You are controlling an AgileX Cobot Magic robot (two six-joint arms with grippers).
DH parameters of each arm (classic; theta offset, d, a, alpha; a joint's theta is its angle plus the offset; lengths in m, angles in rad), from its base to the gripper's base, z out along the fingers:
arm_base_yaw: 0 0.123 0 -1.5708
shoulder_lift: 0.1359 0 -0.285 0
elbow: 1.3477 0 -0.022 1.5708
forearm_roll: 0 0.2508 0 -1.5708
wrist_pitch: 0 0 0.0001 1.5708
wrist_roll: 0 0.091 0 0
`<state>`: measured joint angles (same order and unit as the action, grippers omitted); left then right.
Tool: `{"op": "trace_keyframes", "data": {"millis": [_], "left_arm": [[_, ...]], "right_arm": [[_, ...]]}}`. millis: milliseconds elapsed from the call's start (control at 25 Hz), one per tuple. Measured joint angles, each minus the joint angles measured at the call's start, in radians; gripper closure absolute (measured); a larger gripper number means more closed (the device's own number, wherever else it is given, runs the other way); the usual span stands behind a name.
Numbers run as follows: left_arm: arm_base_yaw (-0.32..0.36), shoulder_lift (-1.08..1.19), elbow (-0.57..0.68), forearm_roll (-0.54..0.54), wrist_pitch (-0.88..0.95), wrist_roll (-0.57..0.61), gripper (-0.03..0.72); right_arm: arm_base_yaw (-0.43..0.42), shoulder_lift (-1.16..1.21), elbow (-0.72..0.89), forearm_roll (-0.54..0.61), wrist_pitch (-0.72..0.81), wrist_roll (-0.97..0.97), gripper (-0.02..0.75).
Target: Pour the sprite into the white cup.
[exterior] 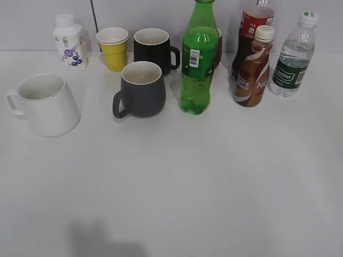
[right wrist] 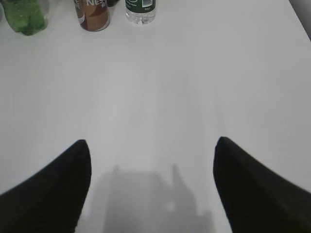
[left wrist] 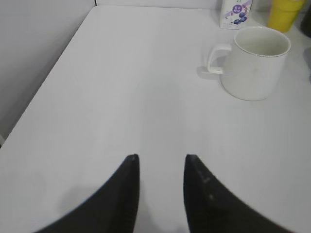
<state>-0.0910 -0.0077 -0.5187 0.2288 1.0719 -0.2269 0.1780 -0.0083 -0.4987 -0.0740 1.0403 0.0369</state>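
The sprite (exterior: pixel 198 59), a tall green bottle with a barcode label, stands upright at the back middle of the table; its base shows in the right wrist view (right wrist: pixel 24 17). The white cup (exterior: pixel 45 104) stands at the left with its handle to the left; it also shows in the left wrist view (left wrist: pixel 255 63). My left gripper (left wrist: pixel 161 158) is open and empty over bare table, well short of the cup. My right gripper (right wrist: pixel 153 143) is wide open and empty, far in front of the bottles. Neither gripper shows in the exterior view.
A dark grey mug (exterior: pixel 140 90) stands left of the sprite. Behind are a black mug (exterior: pixel 154 49), a yellow cup (exterior: pixel 114 49) and a small milk carton (exterior: pixel 69 43). A brown coffee bottle (exterior: pixel 255 69), a cola bottle (exterior: pixel 252 27) and a water bottle (exterior: pixel 293 56) stand right.
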Motion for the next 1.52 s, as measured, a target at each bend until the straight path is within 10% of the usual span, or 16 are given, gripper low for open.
{"op": "trace_keyframes", "data": {"millis": [1240, 1520], "left_arm": [[0.0, 0.0, -0.005, -0.006, -0.013, 0.0, 0.443], [0.0, 0.144, -0.011, -0.006, -0.691, 0.0, 0.443]], "right_arm": [[0.0, 0.0, 0.0, 0.0, 0.0, 0.0, 0.15], [0.0, 0.0, 0.0, 0.0, 0.0, 0.0, 0.15]]}}
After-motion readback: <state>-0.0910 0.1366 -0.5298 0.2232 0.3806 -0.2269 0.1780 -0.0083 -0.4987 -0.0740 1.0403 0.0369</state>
